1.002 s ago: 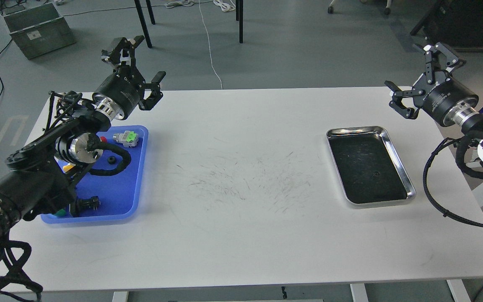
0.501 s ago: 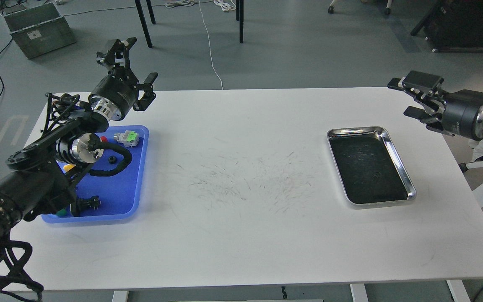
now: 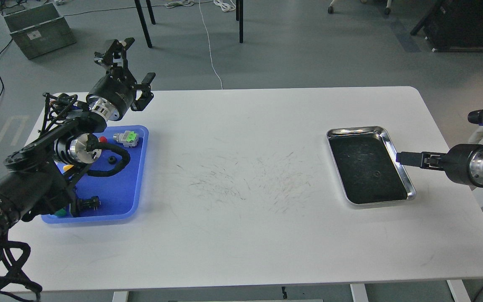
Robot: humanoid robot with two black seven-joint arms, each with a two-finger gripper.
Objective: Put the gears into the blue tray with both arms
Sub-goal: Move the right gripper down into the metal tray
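The blue tray (image 3: pixel 124 188) lies at the table's left end, partly hidden by my left arm. One small black gear (image 3: pixel 111 159) rests on its floor near the arm's cable. A faint dark round piece, possibly another gear (image 3: pixel 376 173), lies inside the steel tray; it is too small to be sure. My left gripper (image 3: pixel 138 59) is raised beyond the blue tray's far edge, open and holding nothing. My right gripper (image 3: pixel 434 136) comes in from the right, open and holding nothing, with its lower finger (image 3: pixel 407 158) over the steel tray's right rim.
The shiny steel tray (image 3: pixel 350 131) with a black inside sits at the table's right. In the blue tray are a grey-and-green connector (image 3: pixel 126 137), a red button (image 3: pixel 103 138), a black push-button (image 3: pixel 88 203) and a green cap (image 3: pixel 61 213). Scuffed white tabletop (image 3: pixel 241 180) spans the middle.
My right gripper has swung down and toward me from above the table's far right corner to the steel tray's right rim. The left gripper drifted slightly left and away.
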